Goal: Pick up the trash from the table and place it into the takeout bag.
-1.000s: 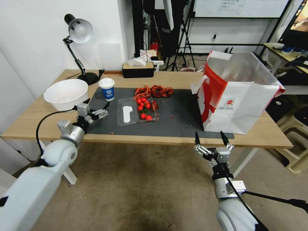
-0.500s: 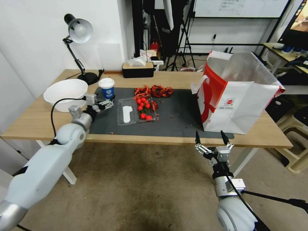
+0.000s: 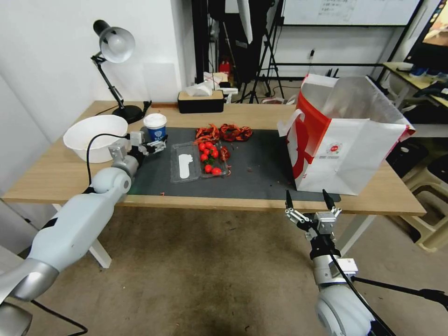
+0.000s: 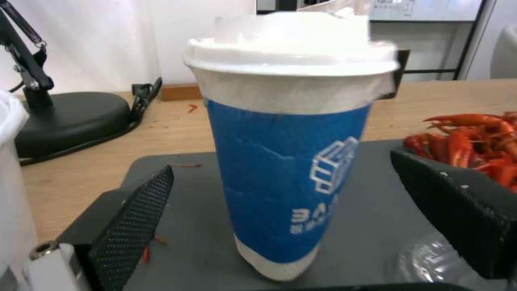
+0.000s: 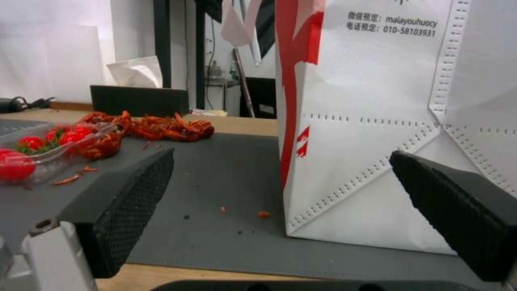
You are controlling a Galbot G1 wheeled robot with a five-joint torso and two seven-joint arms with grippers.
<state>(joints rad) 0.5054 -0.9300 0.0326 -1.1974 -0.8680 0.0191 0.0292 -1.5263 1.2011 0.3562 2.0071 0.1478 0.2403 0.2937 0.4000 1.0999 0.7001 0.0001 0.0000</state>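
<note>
I have the left gripper (image 3: 157,145) at the paper cup (image 3: 155,127), jaws wide around it, untouched. The right gripper (image 3: 305,200) waits wide open near the takeout bag (image 3: 347,149).

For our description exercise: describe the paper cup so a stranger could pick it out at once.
Start at the dark mat across the wooden table. At its far left corner, between the white bowl and the clear tray of tomatoes, stands the cup. It alone is upright, with a white lid and a blue sleeve bearing a white logo.
</note>
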